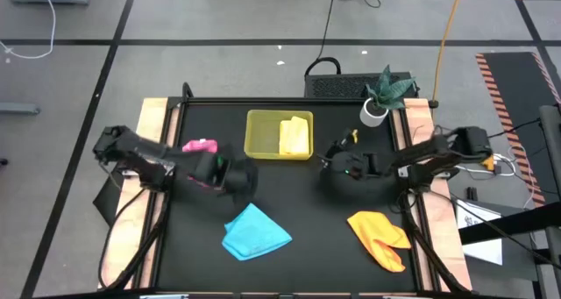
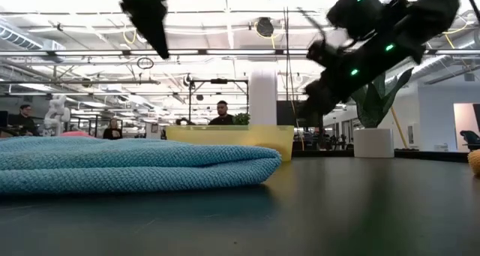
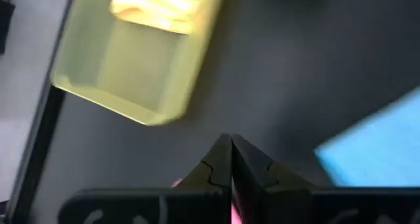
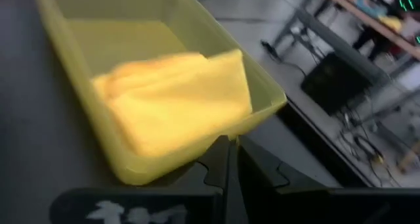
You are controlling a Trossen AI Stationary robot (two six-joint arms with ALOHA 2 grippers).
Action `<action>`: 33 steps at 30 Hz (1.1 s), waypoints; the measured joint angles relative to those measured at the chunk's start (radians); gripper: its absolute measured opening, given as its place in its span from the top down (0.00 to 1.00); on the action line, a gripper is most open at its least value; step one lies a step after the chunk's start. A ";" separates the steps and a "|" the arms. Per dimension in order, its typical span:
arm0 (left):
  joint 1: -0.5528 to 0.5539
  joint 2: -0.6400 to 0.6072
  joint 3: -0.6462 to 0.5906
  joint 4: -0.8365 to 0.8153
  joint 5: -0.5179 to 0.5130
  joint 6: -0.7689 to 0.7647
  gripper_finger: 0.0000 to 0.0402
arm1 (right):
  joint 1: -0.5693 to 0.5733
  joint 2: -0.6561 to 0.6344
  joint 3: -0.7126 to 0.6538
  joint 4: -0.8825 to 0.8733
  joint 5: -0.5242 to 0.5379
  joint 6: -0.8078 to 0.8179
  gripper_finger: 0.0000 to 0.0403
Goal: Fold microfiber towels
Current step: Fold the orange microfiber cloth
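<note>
1. Yellow towel (image 1: 295, 136) lay folded in the right half of the yellow-green tray (image 1: 261, 134), at 12 o'clock on the table (image 1: 298, 246).
2. Left gripper (image 1: 230, 174) sat at 9 o'clock of centre — fingers pressed together, nothing held.
3. Right gripper (image 1: 336, 167) hung near the tray's right side — fingers together, nothing held.
4. Sky blue towel (image 1: 254, 232) lay at 6 o'clock; orange towel (image 1: 380, 238) at 4 o'clock.

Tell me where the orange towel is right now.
In the high view the orange towel lies crumpled on the table's front right corner, below the right gripper and to the right of the sky blue towel.
</note>
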 joint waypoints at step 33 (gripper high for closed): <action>-0.258 0.005 -0.712 1.329 -0.234 0.105 0.94 | 0.513 -0.154 0.320 -1.088 -0.682 0.846 0.90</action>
